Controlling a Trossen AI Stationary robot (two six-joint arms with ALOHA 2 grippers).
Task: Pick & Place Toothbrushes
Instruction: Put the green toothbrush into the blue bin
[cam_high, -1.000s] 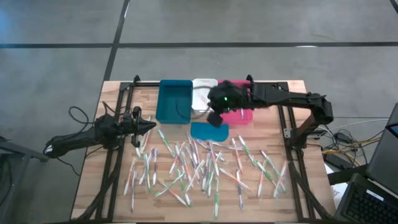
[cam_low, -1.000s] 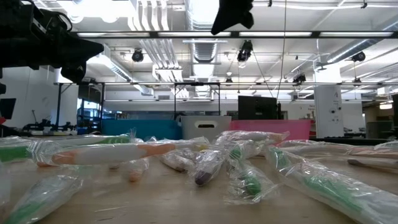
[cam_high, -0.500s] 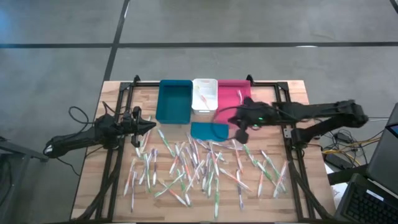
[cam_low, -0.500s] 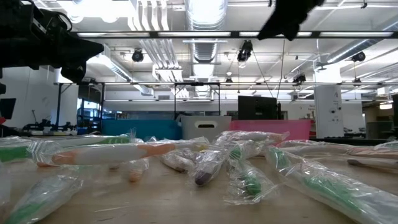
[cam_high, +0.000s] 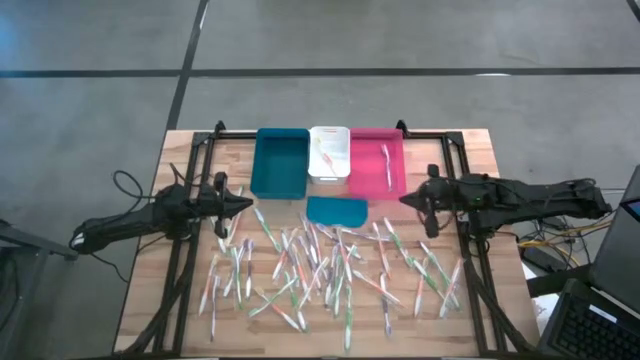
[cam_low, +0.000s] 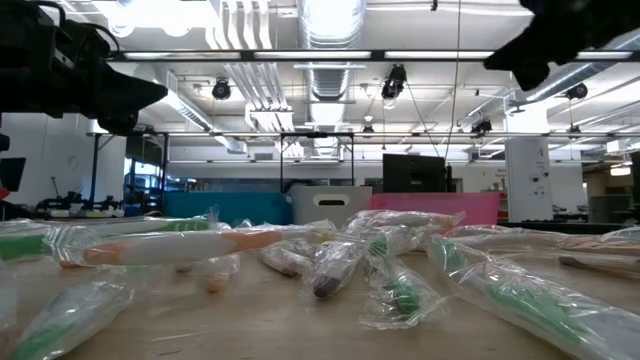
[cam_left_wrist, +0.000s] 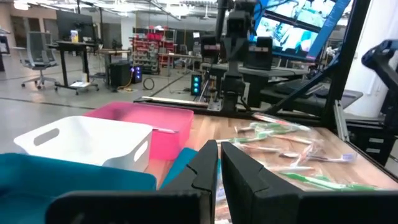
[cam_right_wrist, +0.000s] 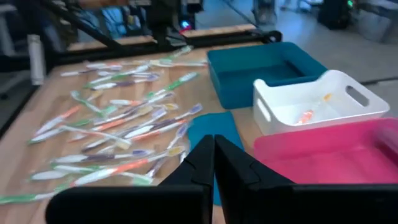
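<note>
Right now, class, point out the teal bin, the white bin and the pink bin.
teal bin (cam_high: 280, 162), high view, its floor.
white bin (cam_high: 329, 153), high view, its floor.
pink bin (cam_high: 371, 165), high view, bare floor left of the toothbrush.

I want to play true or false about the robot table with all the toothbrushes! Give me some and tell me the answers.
1. Three bins sit in a row: teal bin, white bin, pink bin. True.
2. The pink bin is empty. False: a toothbrush lies in it.
3. Most toothbrushes are scattered on the wooden table. True.
4. The right gripper carries a toothbrush. False: its fingers are shut on nothing.
5. The teal lid covers the white bin. False: it lies flat on the table beside the bins.
</note>
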